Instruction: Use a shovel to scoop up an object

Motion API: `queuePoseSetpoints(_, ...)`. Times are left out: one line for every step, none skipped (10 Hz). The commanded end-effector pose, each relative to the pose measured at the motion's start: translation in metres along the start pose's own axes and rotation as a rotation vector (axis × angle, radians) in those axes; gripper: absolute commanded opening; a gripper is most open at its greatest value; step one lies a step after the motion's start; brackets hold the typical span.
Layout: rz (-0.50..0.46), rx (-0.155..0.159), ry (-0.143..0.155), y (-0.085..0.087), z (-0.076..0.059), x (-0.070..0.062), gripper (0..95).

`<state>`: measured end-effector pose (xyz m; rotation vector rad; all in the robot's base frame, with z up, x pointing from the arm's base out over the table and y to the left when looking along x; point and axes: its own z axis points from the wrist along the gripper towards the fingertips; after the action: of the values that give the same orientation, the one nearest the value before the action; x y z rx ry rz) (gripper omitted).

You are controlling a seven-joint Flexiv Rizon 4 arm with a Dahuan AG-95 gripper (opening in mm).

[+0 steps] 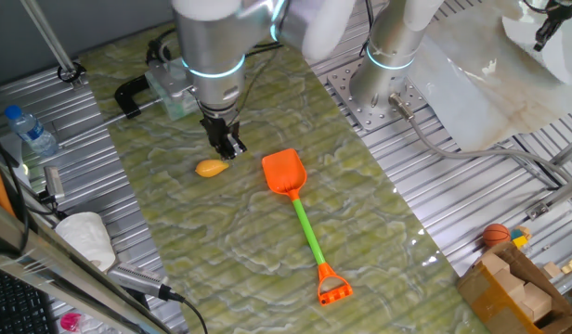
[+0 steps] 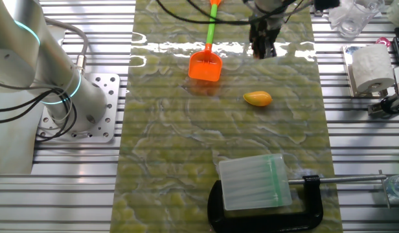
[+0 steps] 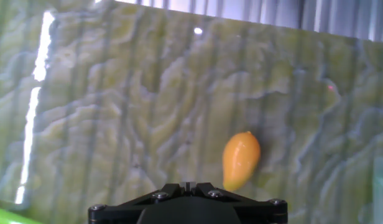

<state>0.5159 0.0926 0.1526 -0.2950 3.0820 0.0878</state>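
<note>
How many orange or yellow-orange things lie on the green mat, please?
2. The shovel lies along the mat, its orange blade toward the claw. The yellow-orange object lies beside the blade, apart from it, near the claw. More may be hidden behind the arm.

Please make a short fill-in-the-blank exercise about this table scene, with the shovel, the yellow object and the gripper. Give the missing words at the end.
1. The shovel has a thin shaft of ____ colour.
2. The gripper holds ____.
3. The shovel's blade is ____ the yellow object, not touching it.
4. The shovel lies ____ on the mat.

Missing words: green; nothing; apart from; flat
</note>
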Motion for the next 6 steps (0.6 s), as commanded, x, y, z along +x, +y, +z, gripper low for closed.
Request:
queuePoseSetpoints(-0.006,0.0,0.019,0.006,-0.0015,-0.0067,0.0)
queuePoseSetpoints(-0.033,-0.006,0.038,0.0068,-0.0018,-0.0075,0.0)
queuePoseSetpoints(-0.021,0.013,0.04,0.0068,-0.0017,-0.0075,0.0)
queuePoseSetpoints(0.017,0.036,0.046,0.0068,-0.0008,-0.0079,0.0)
queuePoseSetpoints(0.024,0.05,0.049,0.0067,-0.0002,-0.008,0.0)
queuePoseSetpoints(0.049,0.096,0.056,0.0065,0.0014,-0.0083,0.0)
